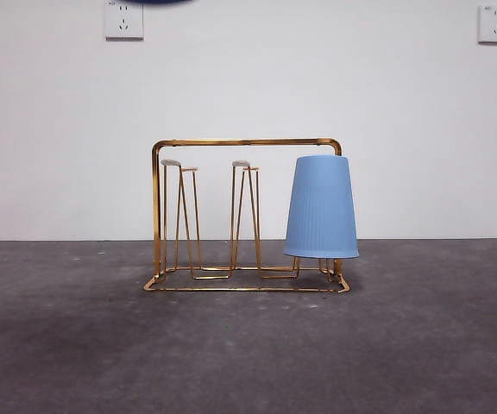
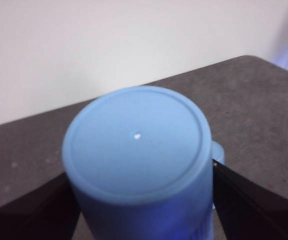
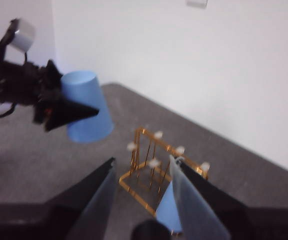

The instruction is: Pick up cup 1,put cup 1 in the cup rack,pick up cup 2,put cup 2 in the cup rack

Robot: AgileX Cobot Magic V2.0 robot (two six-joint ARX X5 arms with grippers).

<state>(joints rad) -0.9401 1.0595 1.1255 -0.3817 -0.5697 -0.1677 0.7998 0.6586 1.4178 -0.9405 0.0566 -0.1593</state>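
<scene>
The gold wire cup rack [image 1: 244, 142] stands mid-table in the front view. One blue cup [image 1: 321, 207] hangs upside down over its right-hand peg; the other white-tipped pegs are bare. My left gripper [image 2: 139, 200] has its jaws around a second blue cup [image 2: 136, 145], held upside down with its base towards the camera. In the right wrist view that held cup [image 3: 86, 107] and the left gripper [image 3: 66, 112] hover high and to one side of the rack [image 3: 139, 131]. My right gripper [image 3: 142, 161] is open and empty, higher than the rack and off to one side, its jaw partly hiding the racked cup [image 3: 166, 205].
The rack sits on a dark grey table [image 1: 248, 362] that ends at a white wall close behind it. Two wall sockets [image 1: 123, 19] [image 1: 496, 23] are high on that wall. A table edge [image 2: 264, 60] shows in the left wrist view.
</scene>
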